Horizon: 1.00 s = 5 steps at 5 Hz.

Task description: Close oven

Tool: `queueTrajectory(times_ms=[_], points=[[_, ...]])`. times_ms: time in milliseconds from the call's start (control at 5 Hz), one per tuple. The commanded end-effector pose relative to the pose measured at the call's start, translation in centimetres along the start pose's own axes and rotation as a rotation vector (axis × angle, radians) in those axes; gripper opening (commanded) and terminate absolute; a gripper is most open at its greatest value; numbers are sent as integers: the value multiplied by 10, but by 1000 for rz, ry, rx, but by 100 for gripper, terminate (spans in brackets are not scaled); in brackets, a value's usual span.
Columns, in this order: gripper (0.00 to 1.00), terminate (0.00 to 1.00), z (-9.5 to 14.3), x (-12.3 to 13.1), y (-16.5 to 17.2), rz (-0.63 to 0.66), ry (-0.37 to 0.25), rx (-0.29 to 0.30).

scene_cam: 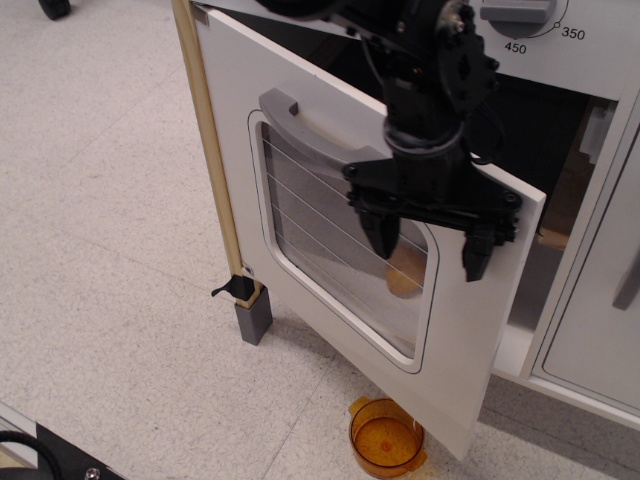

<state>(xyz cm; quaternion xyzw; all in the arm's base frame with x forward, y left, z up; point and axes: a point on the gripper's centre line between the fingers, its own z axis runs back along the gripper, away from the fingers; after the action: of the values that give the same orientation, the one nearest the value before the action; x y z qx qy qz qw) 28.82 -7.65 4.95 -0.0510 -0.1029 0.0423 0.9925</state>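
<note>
The white toy oven stands open. Its door (pixel 330 330) swings out to the left, with a rounded wire-lined window (pixel 320 250) and a grey bar handle (pixel 300 125). The dark oven cavity (pixel 540 130) shows behind the door, and a grey temperature knob (pixel 520 12) sits above it. My black gripper (pixel 430 250) is open and empty. It hangs fingers down in front of the door's outer face, near the door's free right edge. It partly covers the handle's right end.
An orange translucent cup (pixel 386 437) lies on the floor below the door's lower corner. A wooden post (pixel 215 160) with a grey foot (pixel 253 322) stands at the hinge side. A plain white cabinet door (pixel 600 330) is at the right.
</note>
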Motion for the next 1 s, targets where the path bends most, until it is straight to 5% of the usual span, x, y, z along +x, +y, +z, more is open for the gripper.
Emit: queueTrajectory(times_ms=[0, 800], points=[[100, 0, -1, 34, -11, 45, -74, -24], [100, 0, -13, 98, -14, 138, -171, -44]])
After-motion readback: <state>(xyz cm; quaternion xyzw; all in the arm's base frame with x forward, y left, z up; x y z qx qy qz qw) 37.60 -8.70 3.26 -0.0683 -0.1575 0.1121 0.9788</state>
